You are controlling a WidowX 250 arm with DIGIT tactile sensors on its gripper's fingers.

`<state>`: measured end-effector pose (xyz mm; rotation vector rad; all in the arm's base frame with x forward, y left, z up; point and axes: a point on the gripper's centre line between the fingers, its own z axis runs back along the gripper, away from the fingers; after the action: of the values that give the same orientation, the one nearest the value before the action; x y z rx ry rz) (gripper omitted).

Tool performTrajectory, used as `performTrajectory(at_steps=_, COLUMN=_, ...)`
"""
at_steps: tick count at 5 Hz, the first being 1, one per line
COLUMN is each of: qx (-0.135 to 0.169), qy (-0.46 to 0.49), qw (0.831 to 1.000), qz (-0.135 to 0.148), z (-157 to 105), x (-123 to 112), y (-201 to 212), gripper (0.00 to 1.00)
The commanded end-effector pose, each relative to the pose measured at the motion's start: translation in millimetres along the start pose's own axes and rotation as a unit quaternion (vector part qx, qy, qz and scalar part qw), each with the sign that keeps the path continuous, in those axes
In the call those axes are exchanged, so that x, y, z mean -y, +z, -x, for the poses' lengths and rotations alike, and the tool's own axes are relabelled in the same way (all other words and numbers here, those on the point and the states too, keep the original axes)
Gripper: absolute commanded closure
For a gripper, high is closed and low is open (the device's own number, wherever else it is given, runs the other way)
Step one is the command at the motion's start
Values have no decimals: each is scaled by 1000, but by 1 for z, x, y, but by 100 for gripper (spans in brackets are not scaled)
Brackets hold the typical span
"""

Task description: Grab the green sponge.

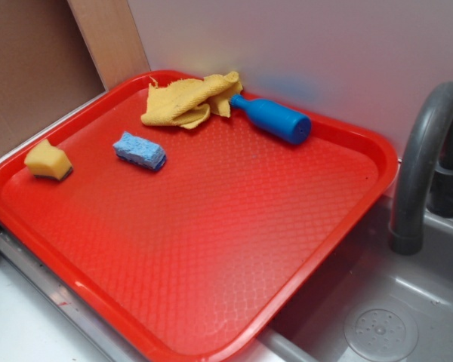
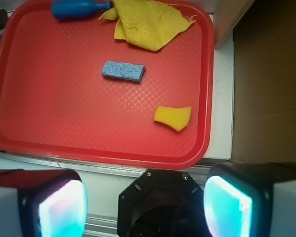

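Note:
The green sponge [image 1: 48,161] is a small yellow-orange foam block with a thin dark layer underneath. It lies on the red tray [image 1: 234,249] near its left corner. In the wrist view it [image 2: 173,117] lies near the tray's right front part. My gripper [image 2: 145,205] is open and empty, high above the tray's near edge, with both glowing pads wide apart at the bottom of the wrist view. The gripper does not show in the exterior view.
A blue rectangular sponge [image 1: 139,150] lies right of the green sponge. A yellow woven cloth [image 1: 190,100] and a blue bottle [image 1: 274,119] lie at the tray's back. A grey sink [image 1: 392,317] with a tap [image 1: 423,166] is to the right. A cardboard wall [image 1: 38,68] stands at the left.

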<state>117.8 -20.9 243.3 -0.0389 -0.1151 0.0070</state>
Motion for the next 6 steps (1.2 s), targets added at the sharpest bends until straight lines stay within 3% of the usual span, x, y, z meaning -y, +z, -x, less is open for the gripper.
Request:
performTrajectory(at_steps=1, qx=0, qy=0, qw=1000, qz=0, z=0, x=0, y=0, gripper=0)
performTrajectory(at_steps=2, qx=8, qy=6, qw=1000, qz=-2, z=0, x=1, y=0, gripper=0)
performTrajectory(at_steps=3, qx=5, qy=93, qw=995, qz=-25, z=-11, x=-5, y=1, gripper=0)
performTrajectory(at_steps=4, qx=-9, qy=207, qw=973, qz=-104, z=-26, x=-22, y=-7, gripper=0)
performTrajectory(at_steps=5, qx=-5, qy=323, qw=935, qz=-143, z=-31, x=-23, y=-19, gripper=0)
performTrajectory(at_steps=6, qx=-12, qy=441, qw=889, qz=-124, z=-24, x=-27, y=-34, gripper=0)
